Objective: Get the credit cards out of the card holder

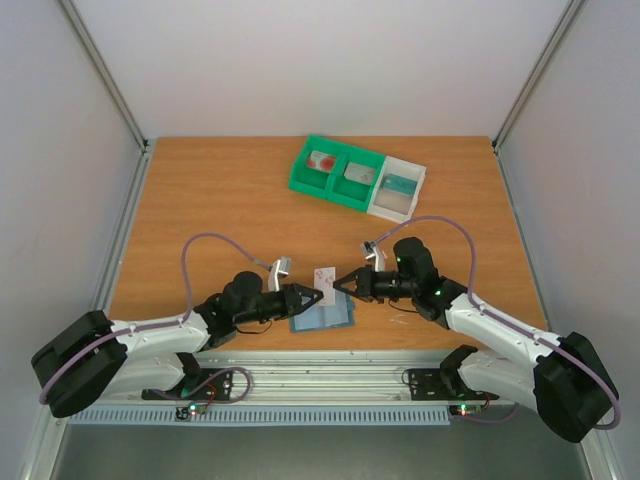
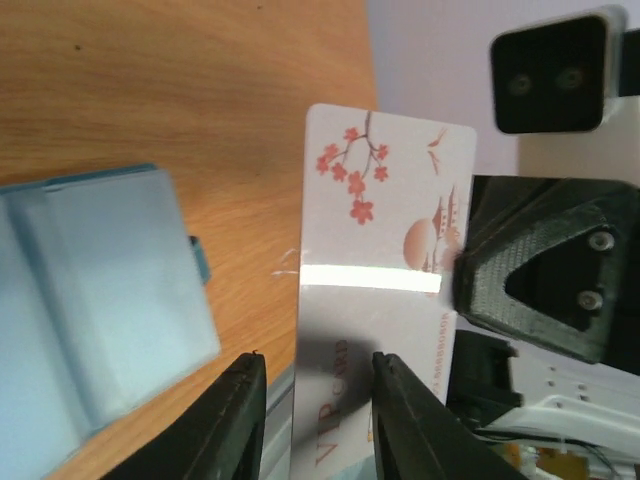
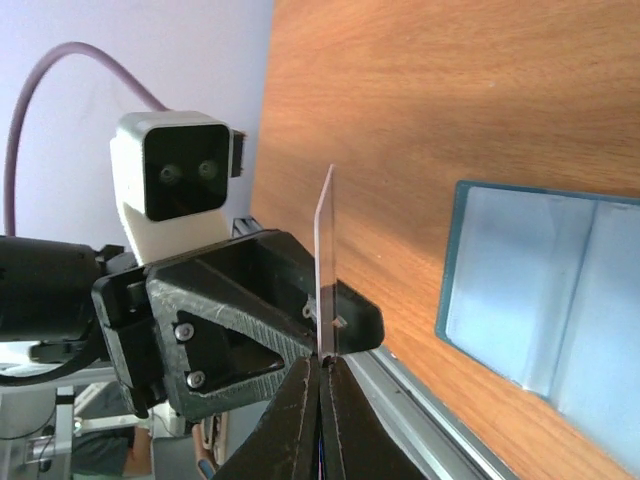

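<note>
A white credit card with red blossom marks [image 1: 323, 277] is held upright above the table's front between both grippers. My right gripper [image 1: 340, 283] is shut on its edge. In the right wrist view the card [image 3: 324, 260] stands edge-on, pinched between my fingertips [image 3: 321, 375]. In the left wrist view the card [image 2: 385, 260] faces the camera. My left gripper [image 2: 318, 400] is open, its fingers straddling the card's near edge without clamping it. The blue-grey card holder [image 1: 322, 315] lies open on the table below, also showing in the left wrist view [image 2: 90, 300] and the right wrist view [image 3: 550, 290].
A tray stands at the back: two green compartments [image 1: 300, 180] and a white one [image 1: 378, 208]. A reddish card [image 1: 322, 161], a grey card [image 1: 360, 173] and a teal card [image 1: 400, 186] lie in them. The table's front rail runs just in front of the holder.
</note>
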`<state>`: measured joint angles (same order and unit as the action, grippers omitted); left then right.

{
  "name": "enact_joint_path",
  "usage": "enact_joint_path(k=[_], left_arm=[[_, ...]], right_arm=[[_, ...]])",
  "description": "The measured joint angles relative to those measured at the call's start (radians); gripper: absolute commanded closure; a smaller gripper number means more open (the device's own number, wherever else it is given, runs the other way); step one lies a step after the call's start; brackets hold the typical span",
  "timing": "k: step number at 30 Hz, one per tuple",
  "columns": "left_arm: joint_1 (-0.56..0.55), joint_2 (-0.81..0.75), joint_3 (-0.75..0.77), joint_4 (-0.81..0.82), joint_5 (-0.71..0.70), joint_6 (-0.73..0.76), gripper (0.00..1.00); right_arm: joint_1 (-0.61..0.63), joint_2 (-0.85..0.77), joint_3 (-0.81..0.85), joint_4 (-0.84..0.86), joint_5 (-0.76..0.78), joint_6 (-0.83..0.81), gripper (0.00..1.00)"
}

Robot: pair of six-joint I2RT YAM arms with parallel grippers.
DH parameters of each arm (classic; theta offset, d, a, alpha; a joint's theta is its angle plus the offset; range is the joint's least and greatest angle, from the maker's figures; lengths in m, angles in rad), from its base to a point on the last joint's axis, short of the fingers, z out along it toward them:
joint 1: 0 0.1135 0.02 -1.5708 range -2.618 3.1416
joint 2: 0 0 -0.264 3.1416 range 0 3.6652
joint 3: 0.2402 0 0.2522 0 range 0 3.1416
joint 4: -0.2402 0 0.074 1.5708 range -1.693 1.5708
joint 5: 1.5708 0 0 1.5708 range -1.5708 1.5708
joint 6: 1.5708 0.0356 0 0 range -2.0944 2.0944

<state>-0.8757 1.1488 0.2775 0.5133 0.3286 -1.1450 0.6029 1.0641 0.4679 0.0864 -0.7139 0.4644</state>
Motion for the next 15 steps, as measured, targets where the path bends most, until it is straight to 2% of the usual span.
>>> enact_joint_path(k=[2, 3, 4, 7, 10, 15], left_arm=[[-0.001, 0.0, -0.037, 0.108, 0.006, -0.035, 0.92], [-0.001, 0.0, -0.037, 0.108, 0.006, -0.035, 0.98], [-0.001, 0.0, -0.047, 0.135, 0.011, -0.043, 0.99], [0.002, 0.0, -0.066, 0.221, 0.022, -0.072, 1.0], [0.001, 0.0, -0.067, 0.258, 0.045, -0.079, 1.0], [0.0, -0.039, -0.066, 0.245, 0.069, -0.065, 1.0]], right_arm=[[0.0, -0.009, 0.0, 0.003, -0.003, 0.006, 0.99], [0.0, -0.012, 0.0, 0.003, -0.005, 0.007, 0.99], [0.0, -0.014, 0.0, 0.006, -0.004, 0.007, 0.99], [-0.017, -0.014, -0.002, -0.014, 0.005, 0.0, 0.96], [-0.021, -0.023, 0.007, -0.061, 0.005, -0.042, 0.87], [-0.013, -0.068, 0.129, -0.289, 0.02, -0.185, 0.75]])
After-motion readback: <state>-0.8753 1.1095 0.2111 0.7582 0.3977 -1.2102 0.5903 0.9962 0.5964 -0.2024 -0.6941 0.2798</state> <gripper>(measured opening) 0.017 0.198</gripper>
